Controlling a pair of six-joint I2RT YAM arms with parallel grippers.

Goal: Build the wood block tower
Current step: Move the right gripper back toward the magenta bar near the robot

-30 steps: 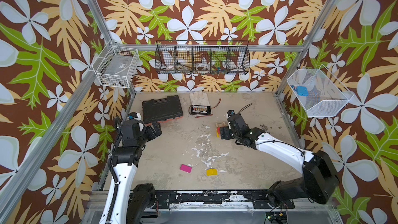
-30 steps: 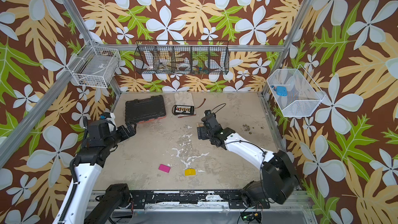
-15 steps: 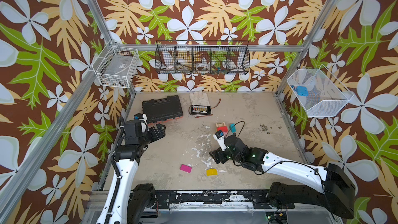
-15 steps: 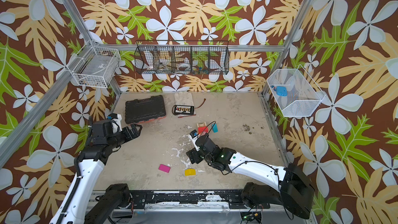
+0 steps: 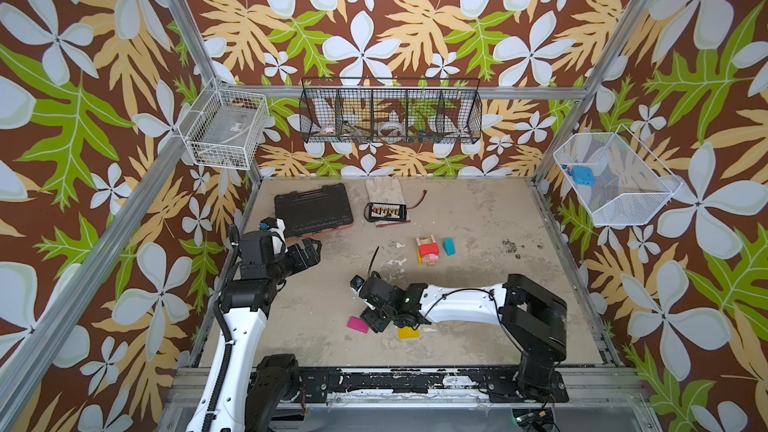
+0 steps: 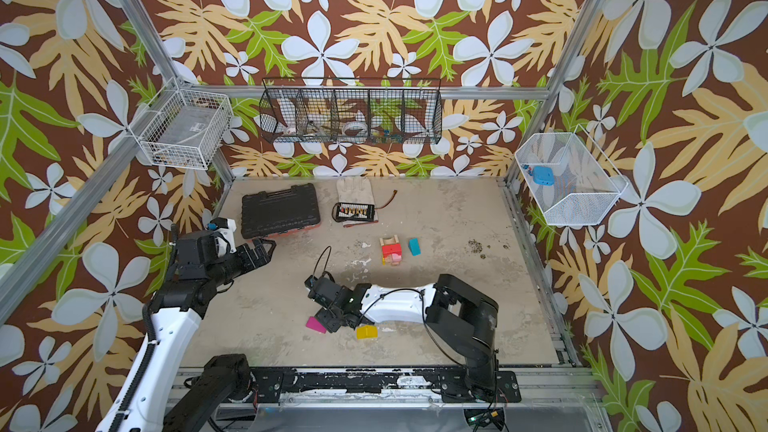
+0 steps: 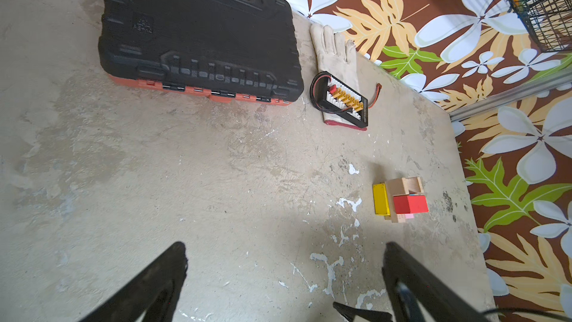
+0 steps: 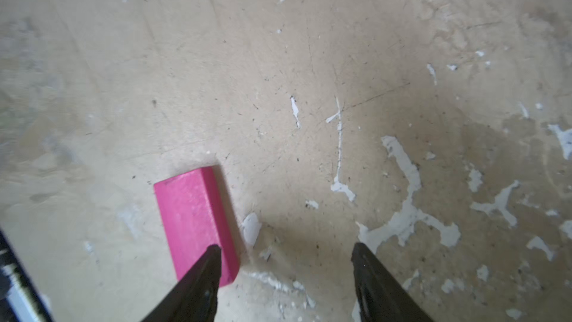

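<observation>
The tower [image 5: 428, 249] is a low stack at mid-table, right of centre: a red block [image 6: 392, 249] on plain wood and pink pieces, with a yellow block [image 7: 380, 198] along one side. A teal block [image 5: 449, 246] lies on the table just right of the stack. Near the front lie a magenta block [image 5: 358, 324] and a yellow block [image 5: 408, 332]. My right gripper [image 8: 284, 247] hangs open low over the table between those two; one fingertip overlaps the magenta block [image 8: 195, 221], which lies outside the jaws. My left gripper [image 5: 309, 249] is open and empty at the left.
A black tool case [image 5: 313, 214] lies at the back left. Beside it, a pale glove [image 5: 384, 191] carries a connector board [image 5: 387, 211]. Wire baskets [image 5: 390, 112] hang on the walls. The table's front edge is close in front of the loose blocks.
My right gripper has swung from the stack at the back down to the front beside the magenta block, its jaws narrowing. The teal block now shows beside the stack. The left arm shifted slightly.
</observation>
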